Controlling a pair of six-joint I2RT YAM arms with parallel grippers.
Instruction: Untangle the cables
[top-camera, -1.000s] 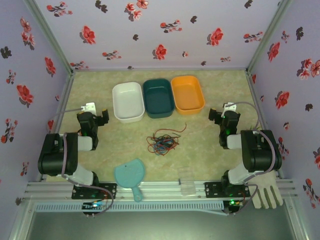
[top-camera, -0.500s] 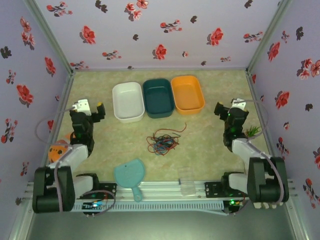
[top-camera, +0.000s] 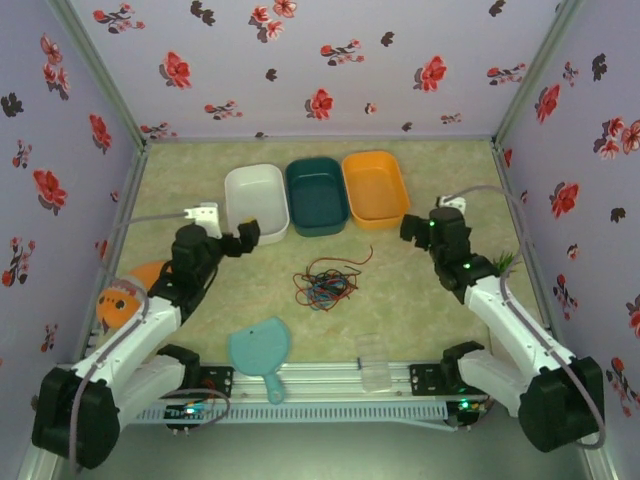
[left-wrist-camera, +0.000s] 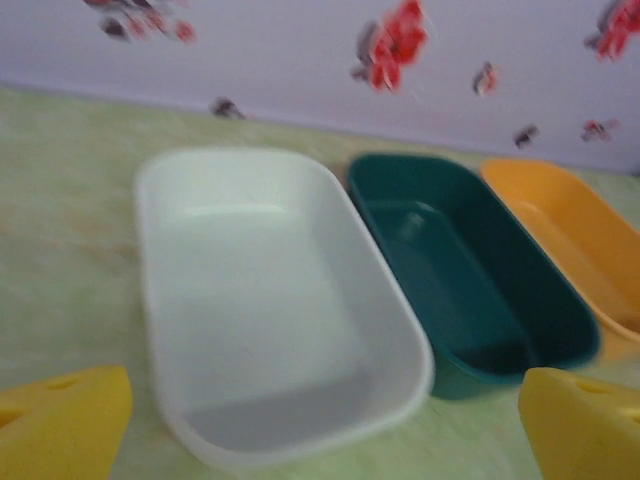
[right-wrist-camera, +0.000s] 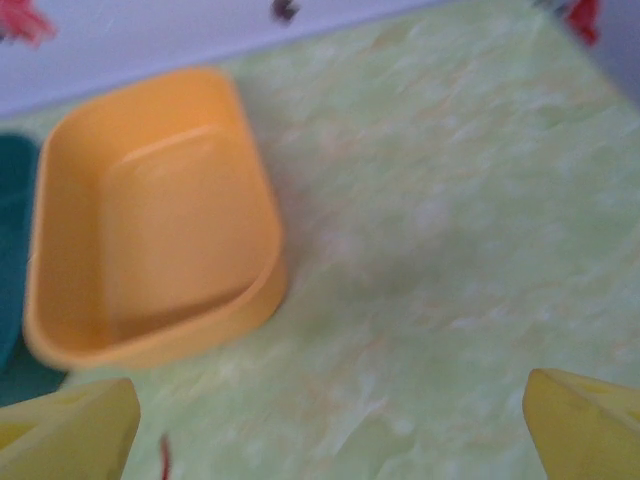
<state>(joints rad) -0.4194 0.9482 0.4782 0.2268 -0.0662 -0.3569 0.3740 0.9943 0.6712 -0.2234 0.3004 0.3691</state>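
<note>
Where the worktop (top-camera: 420, 300) lies open between the two arms, the cables (top-camera: 325, 282) rest as one loose tangle of red, blue and black strands. The tangle sits near the middle of the worktop, in front of the three trays and apart from all of them, with one red strand trailing toward the orange tray (top-camera: 375, 187).

The trays stand side by side along the far part of the worktop: a white tray (top-camera: 257, 203) on the left, a teal tray (top-camera: 317, 195) in the middle, and the orange one on the right.

The left arm (top-camera: 150, 320) reaches forward and inward, and the left jaws hover just beside the near corner of the white tray. In the left wrist view its yellow fingertips (left-wrist-camera: 60, 420) stand wide apart at the lower corners, with nothing between them. Beyond them lie the white tray (left-wrist-camera: 270, 310), the teal tray (left-wrist-camera: 470, 290) and the orange tray (left-wrist-camera: 570, 230).

The right arm (top-camera: 510, 320) reaches likewise, and the right jaws sit near the orange tray's near right corner. In the right wrist view these yellow fingertips (right-wrist-camera: 590, 420) are also spread wide and hold nothing. The orange tray (right-wrist-camera: 150, 220) lies ahead of them.

A teal paddle-shaped object (top-camera: 260, 345) and a small clear container (top-camera: 373, 362) lie at the near edge. Neither set of jaws touches the cables.
</note>
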